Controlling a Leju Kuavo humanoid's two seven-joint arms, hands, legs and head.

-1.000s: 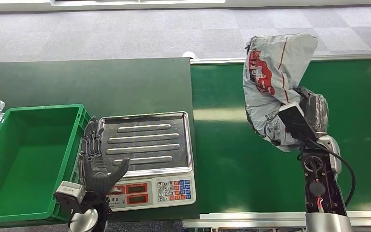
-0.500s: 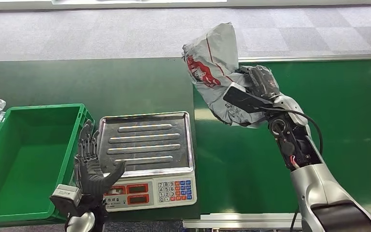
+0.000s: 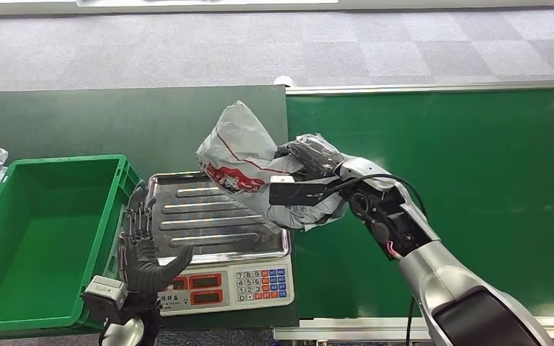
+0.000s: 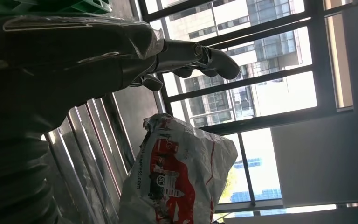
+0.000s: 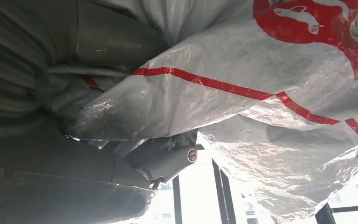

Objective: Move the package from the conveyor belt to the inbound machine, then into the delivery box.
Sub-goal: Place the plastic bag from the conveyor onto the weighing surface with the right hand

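Right, my right hand (image 3: 316, 155) has its fingers wrapped around the package (image 3: 249, 169), a crumpled grey mailer bag, and holds it in the air above the far right corner of the scale's steel tray (image 3: 216, 213). The bag carries a big red logo, and the left wrist view catches small print ending in "express.com" along its side. My left hand (image 3: 144, 249) stands upright at the tray's near left corner, fingers spread, holding nothing. On the scale (image 3: 227, 282), red displays and a coloured keypad face me. Left of it sits the green crate (image 3: 104, 216). The green conveyor belt (image 3: 476, 180) lies to the right.
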